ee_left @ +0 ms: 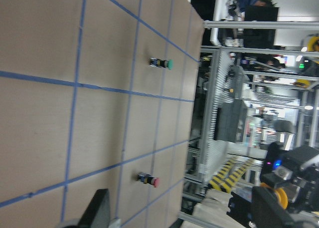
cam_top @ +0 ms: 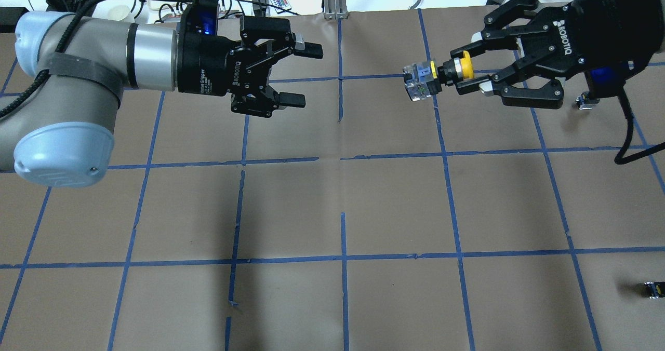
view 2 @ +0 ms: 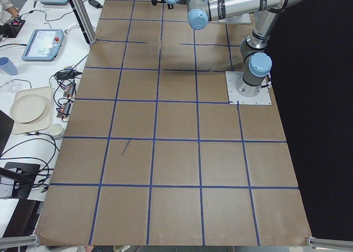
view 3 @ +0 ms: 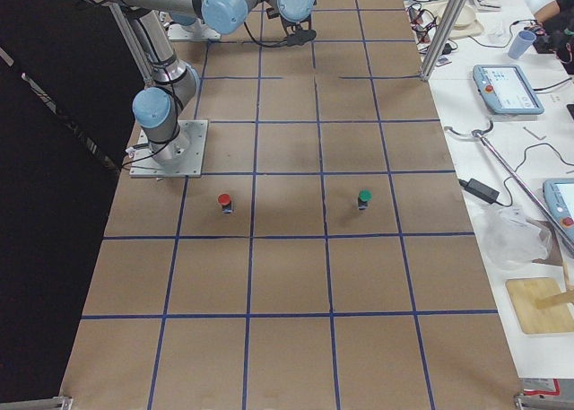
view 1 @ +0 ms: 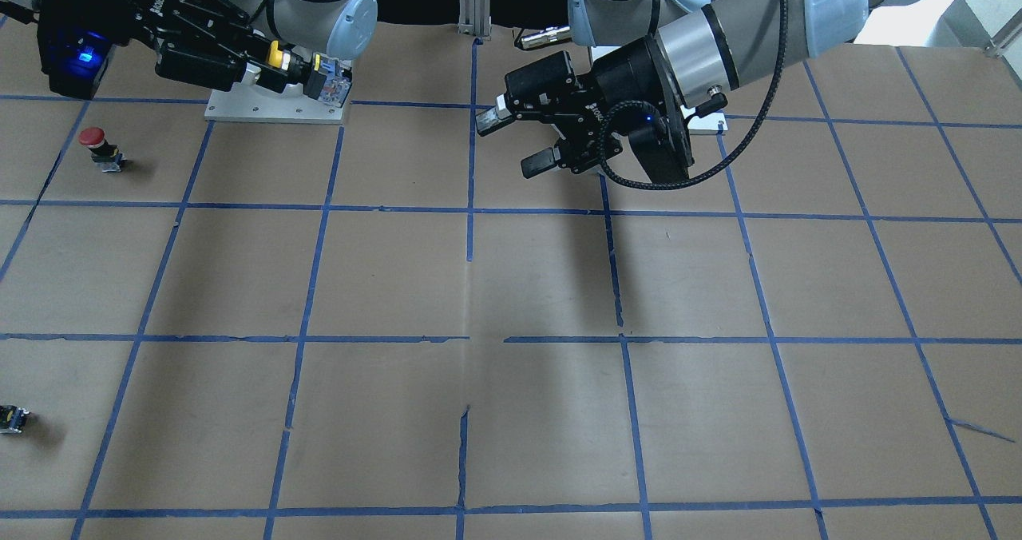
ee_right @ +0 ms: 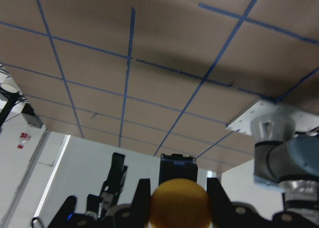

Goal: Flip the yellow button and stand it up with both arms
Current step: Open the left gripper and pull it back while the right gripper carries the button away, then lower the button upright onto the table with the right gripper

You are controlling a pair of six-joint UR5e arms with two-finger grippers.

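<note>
Left claw (cam_top: pixel 305 75) level, jaws spread wide, right claw (cam_top: pixel 457 71) pointing back at it — clamped tight, the two well apart

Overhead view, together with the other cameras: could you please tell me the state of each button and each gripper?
yellow button: held off the table, lying sideways, contact block pointing towards the left gripper.
right gripper: jaws shut on the yellow button near its cap.
left gripper: jaws open, empty, apart from the yellow button.
red button: upright on the table, cap up.
green button: upright on the table, cap up.
</note>
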